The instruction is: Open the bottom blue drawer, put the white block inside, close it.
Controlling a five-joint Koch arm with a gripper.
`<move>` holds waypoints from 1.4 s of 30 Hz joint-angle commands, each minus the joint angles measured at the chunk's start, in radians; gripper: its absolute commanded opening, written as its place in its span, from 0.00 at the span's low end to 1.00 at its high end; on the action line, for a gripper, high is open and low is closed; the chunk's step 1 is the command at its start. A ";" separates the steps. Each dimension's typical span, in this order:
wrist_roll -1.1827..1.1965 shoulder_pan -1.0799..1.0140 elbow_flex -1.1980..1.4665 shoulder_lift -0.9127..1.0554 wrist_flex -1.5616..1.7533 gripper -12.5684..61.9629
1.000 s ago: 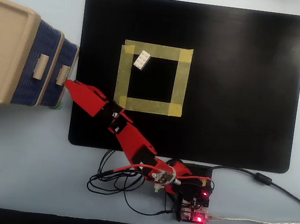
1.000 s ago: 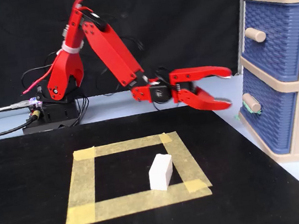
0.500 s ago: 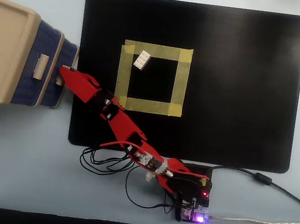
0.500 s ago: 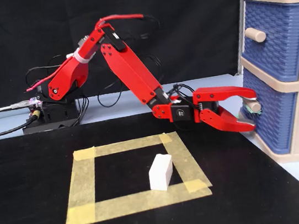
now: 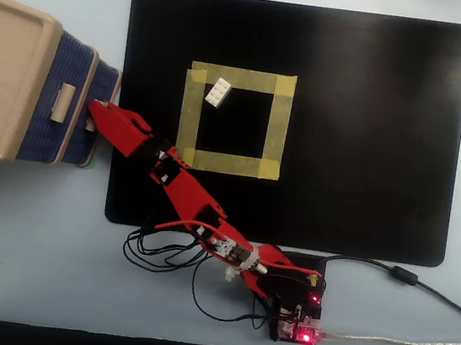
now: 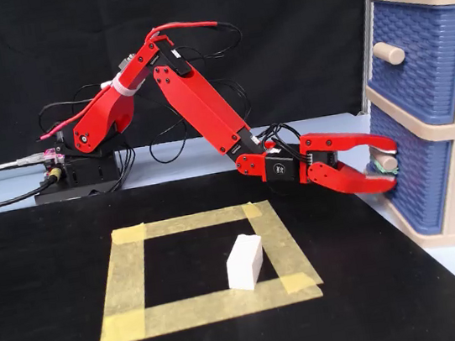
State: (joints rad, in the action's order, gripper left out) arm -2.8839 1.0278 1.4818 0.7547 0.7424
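1. Now at the cabinet front, my red gripper (image 6: 386, 167) had its jaws around the small beige handle (image 6: 387, 161) of the bottom blue drawer (image 6: 411, 183), one jaw above it and one below; they had narrowed over the last half second, though I could not tell whether they truly pinched it.
2. A second earlier I had the claw hanging wide open, well short of the drawer; the arm (image 6: 202, 106) had since stretched low across the black mat (image 6: 47, 272) to reach it.
3. Overhead, the gripper tip (image 5: 94, 110) met the lower drawer front, which sat flush with the beige cabinet (image 5: 5, 75), not yet drawn out.
4. In front of the arm, the white block (image 6: 245, 262) lay untouched inside the yellow tape square (image 6: 123, 270), well apart from the gripper.
5. My judgement: the reach was done, and pulling the drawer open came next.
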 commanded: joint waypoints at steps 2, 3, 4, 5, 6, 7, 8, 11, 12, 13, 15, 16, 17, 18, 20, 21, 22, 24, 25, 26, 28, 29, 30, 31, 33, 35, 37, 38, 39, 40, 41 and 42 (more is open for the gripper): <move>0.003 0.005 0.109 0.060 -0.029 0.06; 0.002 -0.005 0.178 0.100 -0.028 0.06; 0.002 -0.018 0.245 0.138 -0.026 0.06; 0.002 -0.034 0.321 0.175 -0.018 0.06; 0.002 -0.049 0.403 0.219 -0.009 0.06; 0.003 -0.074 0.523 0.284 0.012 0.06; 0.003 -0.097 0.624 0.337 0.038 0.06; 0.003 -0.149 0.772 0.416 0.074 0.06; 0.003 -0.158 0.805 0.433 0.072 0.07; 0.003 -0.166 0.819 0.439 0.071 0.07; 0.012 -0.202 0.824 0.459 0.075 0.25; 0.014 -0.207 0.821 0.468 0.075 0.40; 0.014 -0.207 0.815 0.477 0.075 0.54; 0.015 -0.209 0.807 0.494 0.075 0.62; 0.006 -0.210 0.815 0.563 0.074 0.63; 0.003 -0.213 0.822 0.624 0.060 0.63; 0.003 -0.222 0.845 0.678 0.035 0.63; 0.003 -0.270 0.887 0.801 -0.095 0.62; 0.005 -0.318 0.885 0.904 -0.262 0.62; 0.006 -0.345 0.867 0.966 -0.402 0.62; 0.021 -0.391 0.715 1.083 -0.785 0.62; 0.041 -0.413 0.611 1.101 -0.960 0.62; 0.078 -0.431 0.491 1.088 -1.140 0.62; 0.144 -0.459 0.316 1.035 -1.370 0.62; 0.255 -0.499 0.054 0.934 -1.654 0.62; 0.350 -0.545 -0.225 0.781 -1.913 0.62; 0.408 -0.568 -0.426 0.624 -2.040 0.63; 0.431 -0.568 -0.488 0.566 -2.062 0.63; 0.449 -0.566 -0.543 0.517 -2.063 0.63; 0.460 -0.561 -0.581 0.482 -2.068 0.62; 0.468 -0.561 -0.624 0.443 -2.065 0.62; 0.468 -0.561 -0.655 0.417 -2.063 0.62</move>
State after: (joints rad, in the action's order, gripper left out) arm -2.4314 0.4525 0.9004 1.1658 -1.3177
